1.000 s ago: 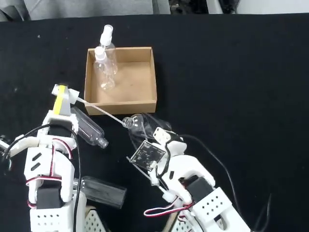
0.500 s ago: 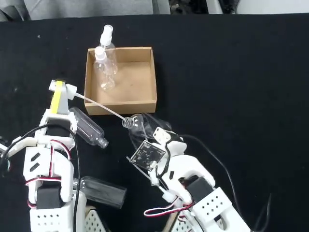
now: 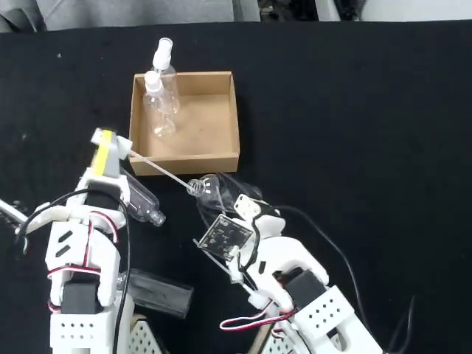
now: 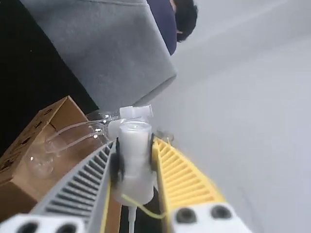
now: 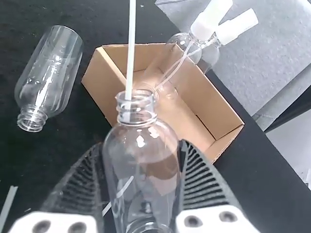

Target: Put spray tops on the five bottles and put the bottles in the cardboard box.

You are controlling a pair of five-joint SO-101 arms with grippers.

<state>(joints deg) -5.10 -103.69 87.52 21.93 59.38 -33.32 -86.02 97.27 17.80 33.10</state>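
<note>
Fingers [image 4: 92, 177] of the left gripper [image 4: 134, 144] clamp tight on the white spray top [image 4: 133, 162], and its thin dip tube [image 3: 158, 171] slants right across to the mouth of the clear bottle [image 5: 141, 170], squeezed firmly in the right gripper [image 5: 142, 148] (neck aimed at roughly 10 o'clock). Up at 11 o'clock from it sits the cardboard box [image 3: 236, 110], two capped bottles [image 3: 162, 110] in its 10 o'clock corner. At 9 o'clock, a topless bottle [image 3: 139, 198] lies on the black table [image 3: 354, 110].
</note>
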